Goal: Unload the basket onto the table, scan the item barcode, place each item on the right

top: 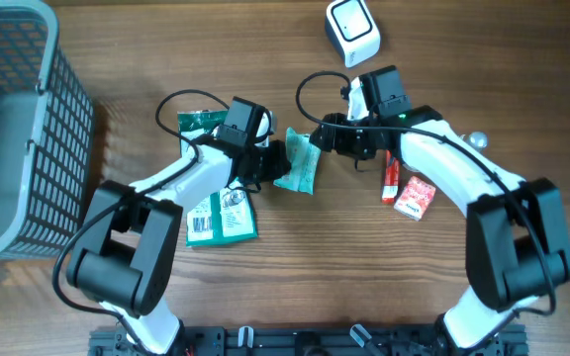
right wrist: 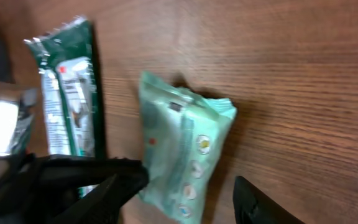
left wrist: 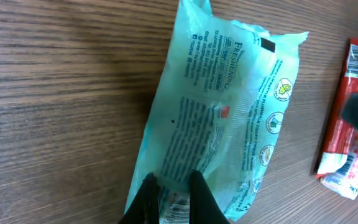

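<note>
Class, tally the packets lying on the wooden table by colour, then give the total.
Pale teal plastic wipes packet: 1
Green plastic packet: 1
Red plastic packets: 2
Total: 4

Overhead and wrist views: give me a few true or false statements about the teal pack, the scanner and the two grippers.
1. The left gripper is shut on one end of the teal pack. True.
2. The right gripper is clamped tight on the teal pack. False: its jaws stand open.
3. The white scanner sits on the table, in neither gripper. True.
4. The red packs lie on the robot's left side. False: they lie on its right side.
5. The teal pack rests on top of the white scanner. False: it is apart from it, between the two arms.
</note>
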Controlling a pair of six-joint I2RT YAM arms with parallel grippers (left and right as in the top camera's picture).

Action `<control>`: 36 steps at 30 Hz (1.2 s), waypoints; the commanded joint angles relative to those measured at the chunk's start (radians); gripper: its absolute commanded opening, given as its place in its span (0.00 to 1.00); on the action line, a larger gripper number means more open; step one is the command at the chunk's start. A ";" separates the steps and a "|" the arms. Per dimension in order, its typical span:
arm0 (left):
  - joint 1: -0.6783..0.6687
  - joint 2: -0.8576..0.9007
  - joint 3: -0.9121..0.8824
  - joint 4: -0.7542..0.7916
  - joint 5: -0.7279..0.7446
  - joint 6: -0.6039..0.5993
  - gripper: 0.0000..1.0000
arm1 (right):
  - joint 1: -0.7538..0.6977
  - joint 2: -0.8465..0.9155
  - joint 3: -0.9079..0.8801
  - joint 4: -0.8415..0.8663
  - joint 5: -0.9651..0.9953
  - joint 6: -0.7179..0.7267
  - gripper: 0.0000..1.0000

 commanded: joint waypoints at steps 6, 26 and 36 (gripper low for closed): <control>-0.002 0.044 -0.001 -0.061 -0.116 0.065 0.04 | -0.002 0.148 0.008 0.102 -0.138 -0.016 0.50; 0.110 -0.219 0.109 -0.148 -0.116 0.072 0.04 | -0.001 0.026 0.008 0.117 -0.229 -0.162 0.04; 0.251 -0.238 0.094 -0.501 -0.429 0.068 0.04 | -0.001 -0.025 0.007 -0.006 -0.226 -0.203 0.04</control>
